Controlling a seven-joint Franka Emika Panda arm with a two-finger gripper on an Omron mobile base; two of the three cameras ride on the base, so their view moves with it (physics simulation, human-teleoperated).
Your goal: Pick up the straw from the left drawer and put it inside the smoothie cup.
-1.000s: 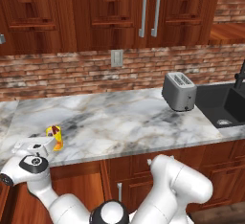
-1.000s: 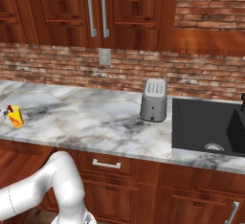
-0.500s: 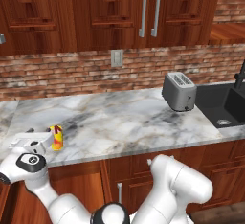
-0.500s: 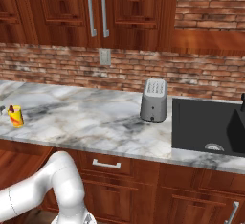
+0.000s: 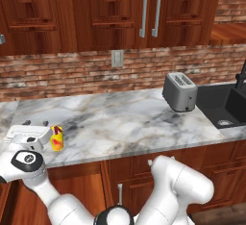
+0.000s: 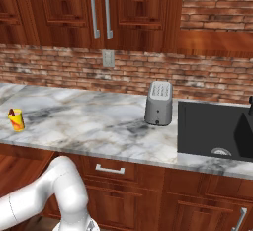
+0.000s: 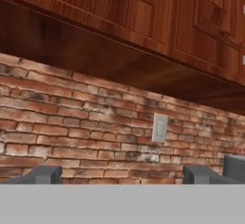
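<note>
Looking for words or brand names gives nothing to read; the smoothie cup (image 5: 56, 138) is yellow with a red mark on its side, too small to make out. It stands upright on the marble surface (image 5: 125, 123), near the front edge, toward 9 o'clock in both base views (image 6: 16, 120). The hand (image 5: 36, 123) sits just beside the cup, at its 9 o'clock, at the left end of the surface. Its two fingers (image 7: 42, 174) are spread wide apart, with nothing between them and touching nothing. It points at the brick wall (image 7: 86, 117) and a wall outlet (image 7: 160, 128). A silver toaster (image 5: 179, 92) stands well apart toward 3 o'clock, near the black sink (image 6: 212, 131).
</note>
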